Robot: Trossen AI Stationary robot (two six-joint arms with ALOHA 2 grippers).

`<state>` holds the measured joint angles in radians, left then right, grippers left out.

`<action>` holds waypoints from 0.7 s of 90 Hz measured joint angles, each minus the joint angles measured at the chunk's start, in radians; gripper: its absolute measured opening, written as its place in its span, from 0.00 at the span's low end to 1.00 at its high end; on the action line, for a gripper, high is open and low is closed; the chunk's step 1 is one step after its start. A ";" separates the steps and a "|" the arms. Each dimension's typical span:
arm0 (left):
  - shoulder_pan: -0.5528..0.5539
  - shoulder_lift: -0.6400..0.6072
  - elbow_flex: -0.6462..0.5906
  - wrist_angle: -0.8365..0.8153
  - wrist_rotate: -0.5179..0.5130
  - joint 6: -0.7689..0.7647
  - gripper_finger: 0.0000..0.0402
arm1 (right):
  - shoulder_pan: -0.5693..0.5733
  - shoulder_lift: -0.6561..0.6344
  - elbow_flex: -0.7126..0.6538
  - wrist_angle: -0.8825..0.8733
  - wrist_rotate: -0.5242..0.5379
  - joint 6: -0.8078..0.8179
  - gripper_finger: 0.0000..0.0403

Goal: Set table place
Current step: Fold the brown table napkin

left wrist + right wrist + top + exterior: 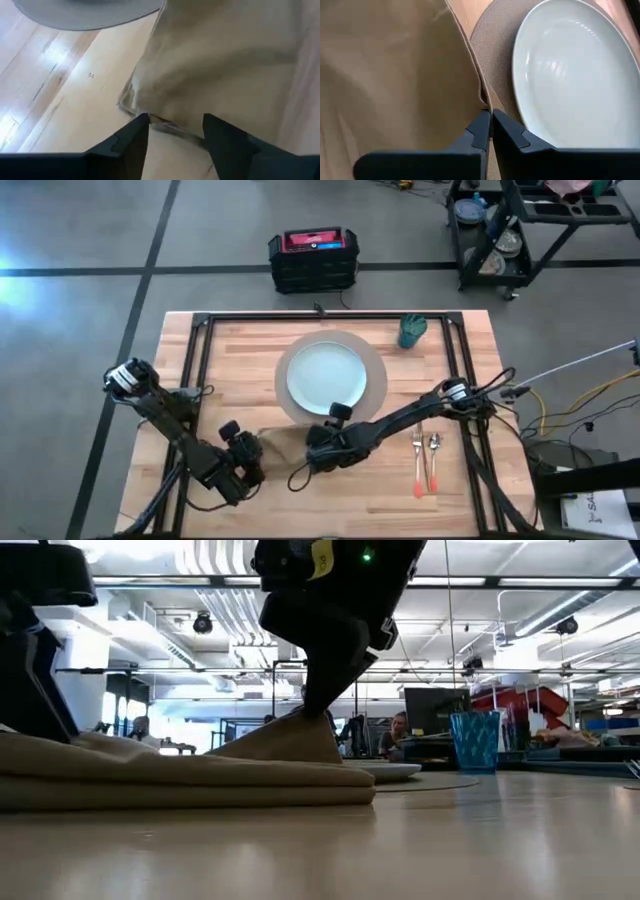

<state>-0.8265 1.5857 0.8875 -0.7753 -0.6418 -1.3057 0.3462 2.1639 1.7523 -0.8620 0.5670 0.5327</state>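
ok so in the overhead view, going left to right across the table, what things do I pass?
Left claw → brown napkin → right claw, pinching the napkin → fork → spoon. The plate, mat and cup sit farther back and overlap this order.

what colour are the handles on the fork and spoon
Orange, on both the fork and the spoon. The high view shows it best.

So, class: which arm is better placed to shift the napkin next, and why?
The right: its gripper is already pinched shut on the napkin edge beside the mat, lifting it. The left gripper is open at the other edge.
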 joint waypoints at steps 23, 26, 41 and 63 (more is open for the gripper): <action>-0.002 -0.037 0.092 -0.005 -0.029 0.091 0.44 | 0.000 0.000 0.000 -0.020 0.034 0.016 0.32; -0.001 -0.039 0.109 -0.005 -0.031 0.115 0.43 | 0.000 0.000 0.002 -0.038 0.044 0.018 0.36; 0.002 -0.044 0.179 -0.002 -0.058 0.182 0.36 | 0.000 -0.011 0.036 -0.204 0.122 0.136 0.54; 0.013 0.049 0.163 0.198 -0.134 0.204 0.27 | 0.078 -0.008 -0.002 -0.276 0.060 0.273 0.58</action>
<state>-0.8133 1.6343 1.0504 -0.5768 -0.7762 -1.1014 0.4245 2.1558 1.7502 -1.1385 0.6273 0.8059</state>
